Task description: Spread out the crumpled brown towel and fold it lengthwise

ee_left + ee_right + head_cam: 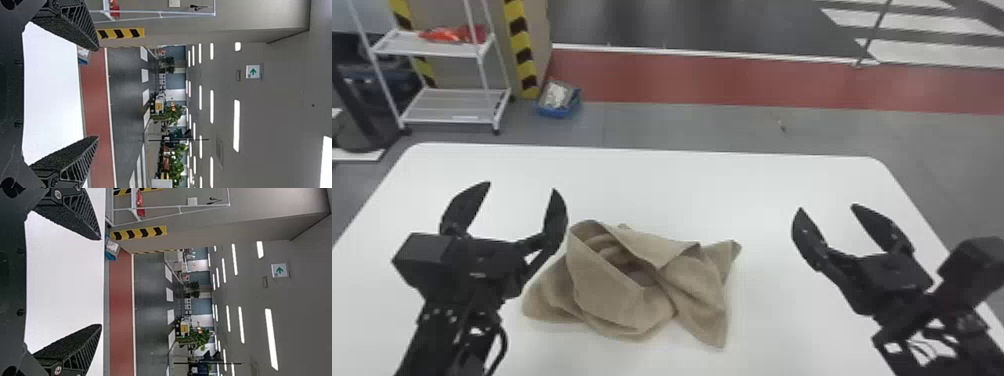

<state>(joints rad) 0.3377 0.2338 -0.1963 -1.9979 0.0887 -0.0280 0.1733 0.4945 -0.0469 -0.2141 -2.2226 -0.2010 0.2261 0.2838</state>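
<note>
Left gripper (519, 189) has its two fingers spread wide, pinching nothing, above the white table (682, 187). Beyond it, past the table's far edge, stands a white rack (414, 50) with red and orange items (449, 34) on its upper shelf, and right of that a black-and-yellow striped strip (518, 42). Next along, on the floor, a blue bin (557, 112) holds something pale (556, 94). Just right of the left gripper, the crumpled brown towel (612, 300) lies bunched on the table, its folds raised around a hollow; it does not touch that gripper's nearer finger. Farther right, well apart from the towel, the right gripper (827, 208) is likewise spread and empty. The left arm (449, 325) points forward; the right arm (897, 295) slants inward from the lower right.
</note>
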